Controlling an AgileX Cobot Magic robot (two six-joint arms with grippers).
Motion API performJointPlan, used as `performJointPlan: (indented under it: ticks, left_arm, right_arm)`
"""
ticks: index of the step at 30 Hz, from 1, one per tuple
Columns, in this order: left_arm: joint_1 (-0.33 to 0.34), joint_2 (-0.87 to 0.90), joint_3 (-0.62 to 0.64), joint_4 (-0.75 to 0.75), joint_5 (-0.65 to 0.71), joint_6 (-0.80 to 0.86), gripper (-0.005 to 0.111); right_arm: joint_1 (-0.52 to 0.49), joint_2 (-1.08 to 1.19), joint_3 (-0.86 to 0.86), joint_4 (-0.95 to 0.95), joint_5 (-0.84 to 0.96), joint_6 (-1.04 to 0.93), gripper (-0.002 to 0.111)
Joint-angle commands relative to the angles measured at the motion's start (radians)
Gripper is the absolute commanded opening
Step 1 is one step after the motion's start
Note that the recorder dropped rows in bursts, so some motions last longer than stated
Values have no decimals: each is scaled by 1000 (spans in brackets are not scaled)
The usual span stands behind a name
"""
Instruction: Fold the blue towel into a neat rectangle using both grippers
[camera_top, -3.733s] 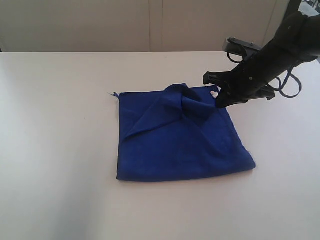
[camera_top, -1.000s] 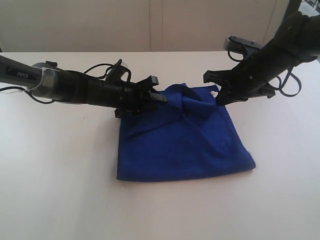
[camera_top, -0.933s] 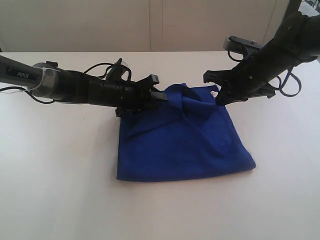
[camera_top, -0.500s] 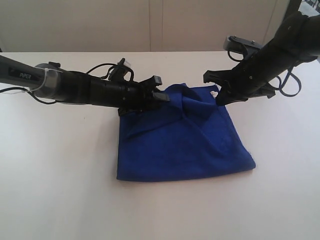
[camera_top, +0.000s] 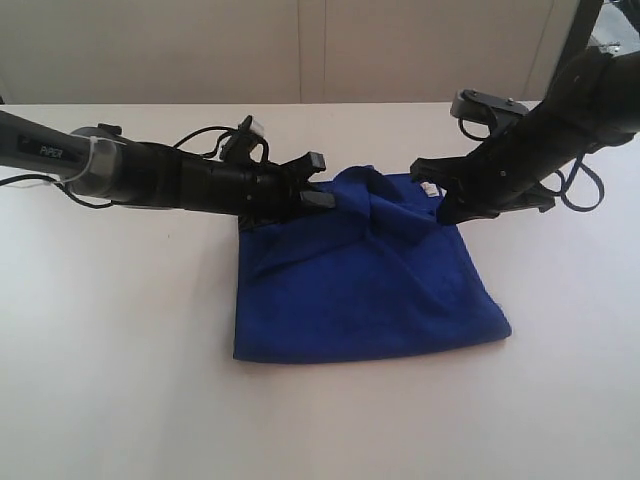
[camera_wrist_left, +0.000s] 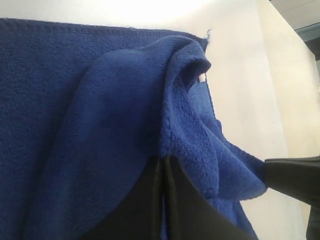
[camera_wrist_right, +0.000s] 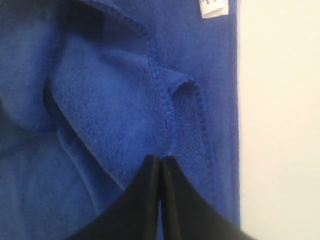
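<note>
The blue towel (camera_top: 370, 290) lies on the white table, roughly square, with a bunched ridge (camera_top: 375, 190) along its far edge. My left gripper (camera_top: 325, 197) reaches in low from the left and is shut on a fold at the ridge's left end; in the left wrist view its jaws (camera_wrist_left: 164, 159) pinch the towel's hem (camera_wrist_left: 75, 100). Over the far right corner, my right gripper (camera_top: 447, 213) is shut on the towel, and the hem (camera_wrist_right: 160, 100) runs into its closed tips (camera_wrist_right: 160, 157). A small white tag (camera_top: 430, 187) (camera_wrist_right: 214, 7) shows beside it.
The white table (camera_top: 120, 350) spreads wide on all sides of the towel. A pale wall (camera_top: 300, 50) runs behind the table's far edge. Loose black cables (camera_top: 215, 135) loop above the left arm, and another loop (camera_top: 585, 180) hangs by the right arm.
My left gripper came in from the left, reached the ridge and closed on the fold. The right gripper has shifted slightly right and lower, uncovering more of the white tag.
</note>
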Motion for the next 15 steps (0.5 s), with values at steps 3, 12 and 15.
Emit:
performJointPlan:
  ticks: [3,12,15]
  left_arm:
    - [10,-14,-6,30,109,8,0]
    - [143,-120,-4,321,418,8,0]
    - [173,-162,-4,379,523,8,0]
  right_arm:
    - [-3,-8,4,-5,-24,-32,0]
    - [-3,-95,4,-36,-8,-117,0]
    - [-3,-155,4,-66,20,-117,0]
